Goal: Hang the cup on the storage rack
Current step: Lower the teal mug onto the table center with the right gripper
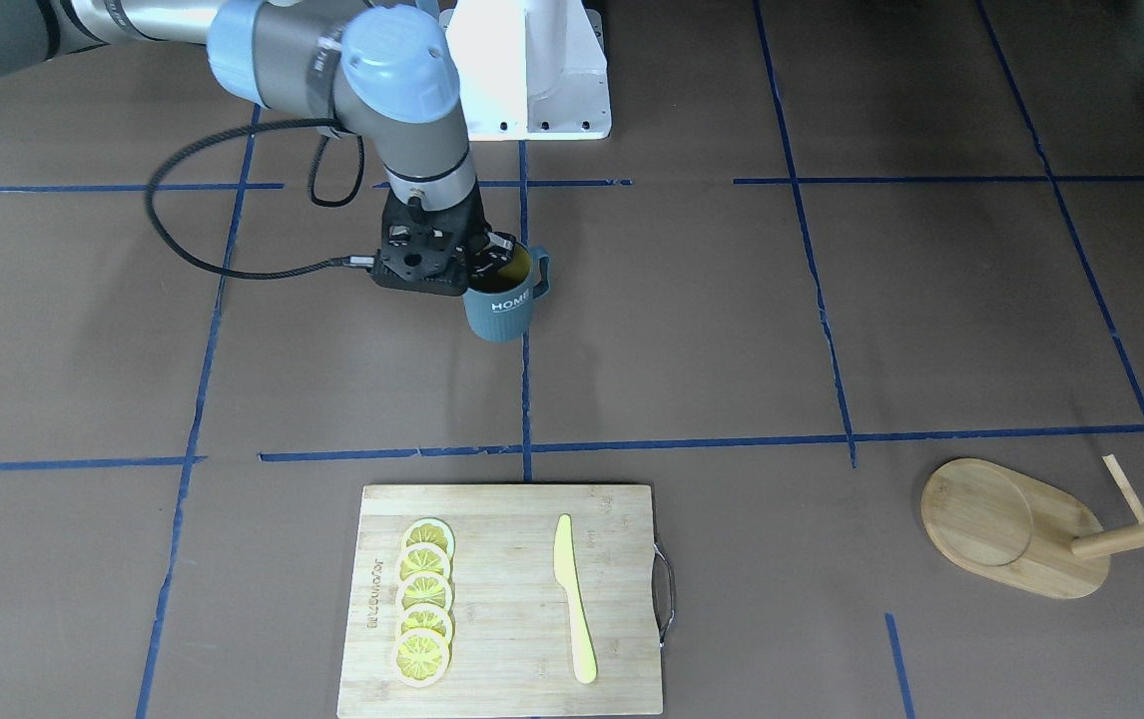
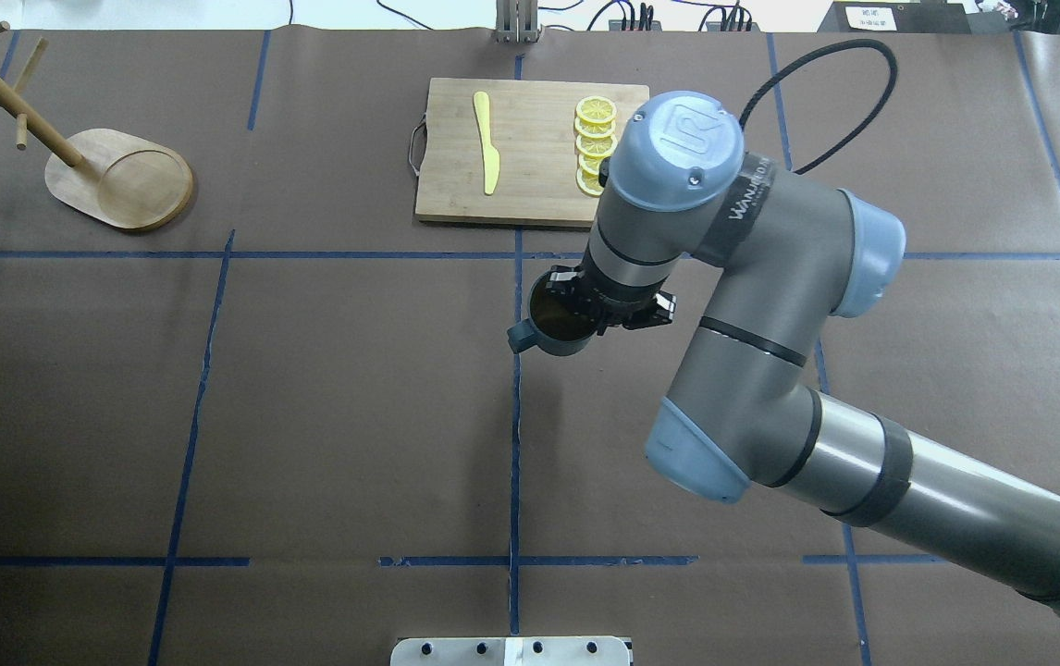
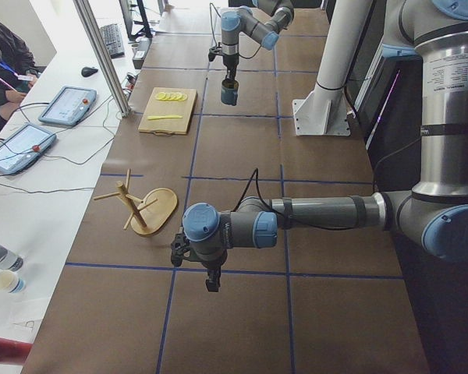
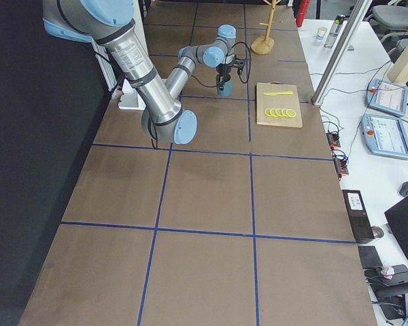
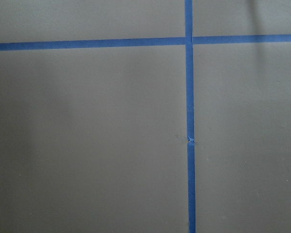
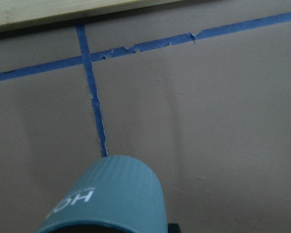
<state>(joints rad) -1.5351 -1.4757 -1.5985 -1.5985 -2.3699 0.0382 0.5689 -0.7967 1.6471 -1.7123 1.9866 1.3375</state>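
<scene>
The cup (image 1: 502, 305), a dark teal ribbed mug with white "HOME" lettering and a yellow-olive inside, hangs upright near the table's middle. My right gripper (image 1: 488, 258) is shut on its rim from above. The handle points toward the robot's left. The cup also shows in the overhead view (image 2: 556, 326) and the right wrist view (image 6: 106, 194). The storage rack (image 1: 1006, 524), a bamboo mug tree with an oval base, stands at the far left corner (image 2: 123, 180). My left gripper (image 3: 210, 279) shows only in the exterior left view, low over bare table; it is open.
A bamboo cutting board (image 1: 522, 649) with several lemon slices (image 1: 422, 604) and a yellow knife (image 1: 572, 599) lies at the far edge, just beyond the cup. The robot's white base (image 1: 532, 70) stands at the near edge. Blue tape lines cross the brown table.
</scene>
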